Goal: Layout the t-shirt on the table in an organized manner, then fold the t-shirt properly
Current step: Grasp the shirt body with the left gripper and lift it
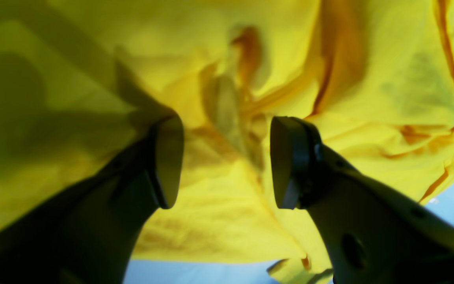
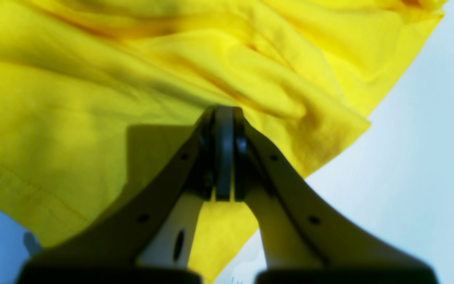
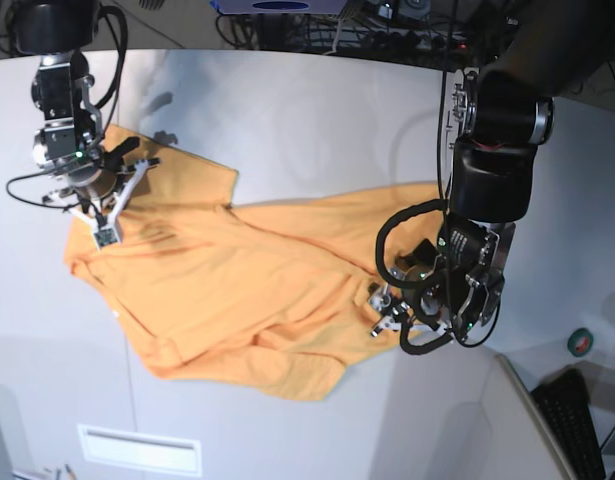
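I'm mid-layout — right gripper (image 2: 224, 157) pinched together at nine o'clock, left gripper (image 1: 227, 161) apart over the t-shirt (image 3: 237, 290) at four — next, clamp and spread.

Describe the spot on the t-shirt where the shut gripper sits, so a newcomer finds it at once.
On the white table lies a rumpled orange-yellow t-shirt. Follow it to its end on the base view's left, where the right gripper sits shut. The left gripper, at the opposite end, has a gap between its pads.

No readable text or labels.
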Controlling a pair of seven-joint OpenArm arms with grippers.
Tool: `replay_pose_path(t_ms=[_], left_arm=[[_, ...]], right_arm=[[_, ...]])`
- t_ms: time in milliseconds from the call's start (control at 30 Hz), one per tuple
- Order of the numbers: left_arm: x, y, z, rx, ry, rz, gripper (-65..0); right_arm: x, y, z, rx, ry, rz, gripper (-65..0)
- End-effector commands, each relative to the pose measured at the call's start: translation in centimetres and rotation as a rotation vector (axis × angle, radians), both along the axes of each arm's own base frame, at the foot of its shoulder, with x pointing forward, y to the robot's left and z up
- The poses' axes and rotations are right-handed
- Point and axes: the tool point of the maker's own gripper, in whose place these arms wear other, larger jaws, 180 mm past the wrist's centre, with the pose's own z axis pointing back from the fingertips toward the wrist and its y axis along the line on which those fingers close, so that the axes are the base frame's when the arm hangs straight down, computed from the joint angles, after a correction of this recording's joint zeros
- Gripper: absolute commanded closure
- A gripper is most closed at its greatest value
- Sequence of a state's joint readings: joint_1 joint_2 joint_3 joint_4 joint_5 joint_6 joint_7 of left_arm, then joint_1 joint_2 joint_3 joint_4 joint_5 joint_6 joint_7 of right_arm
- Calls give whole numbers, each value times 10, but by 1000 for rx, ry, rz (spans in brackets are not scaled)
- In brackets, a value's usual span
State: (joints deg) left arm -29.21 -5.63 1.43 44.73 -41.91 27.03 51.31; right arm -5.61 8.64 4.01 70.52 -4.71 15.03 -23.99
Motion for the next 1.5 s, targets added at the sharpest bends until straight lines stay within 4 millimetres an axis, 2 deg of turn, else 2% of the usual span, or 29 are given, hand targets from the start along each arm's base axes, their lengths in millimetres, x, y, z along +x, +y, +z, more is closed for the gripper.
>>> replay_pose_path(t_ms=[0, 400, 567, 667, 733, 867, 1033, 1167, 1267, 1333, 1467], left_arm=[[19, 4, 15, 8, -49, 9, -329], [31, 3, 24, 8, -71, 14, -327], [21, -5, 11, -7, -17, 14, -327], [20, -6, 9, -9, -12, 14, -324], [20, -6, 9, -9, -12, 14, -280], [18, -4, 7, -12, -7, 21, 0], [19, -2, 10, -19, -14, 27, 0], [22, -2, 31, -8, -132, 1, 0], [0, -3, 40, -3, -192, -34, 0], [-22, -3, 40, -6, -213, -39, 0], [-65, 21, 53, -4, -277, 49, 0]], right_arm=[[-16, -4, -10, -22, 76, 2, 0], [-17, -4, -11, -22, 79, 2, 0], [-17, -4, -11, -22, 79, 2, 0], [-17, -4, -11, -22, 79, 2, 0], [-17, -4, -11, -22, 79, 2, 0], [-17, -4, -11, -22, 79, 2, 0], [-19, -4, -11, -22, 82, 2, 0], [-19, -4, -11, -23, 80, 3, 0], [-18, -5, -10, -23, 78, -2, 0], [-19, -6, -11, -23, 79, -3, 0], [-19, -5, -11, -23, 80, 0, 0]])
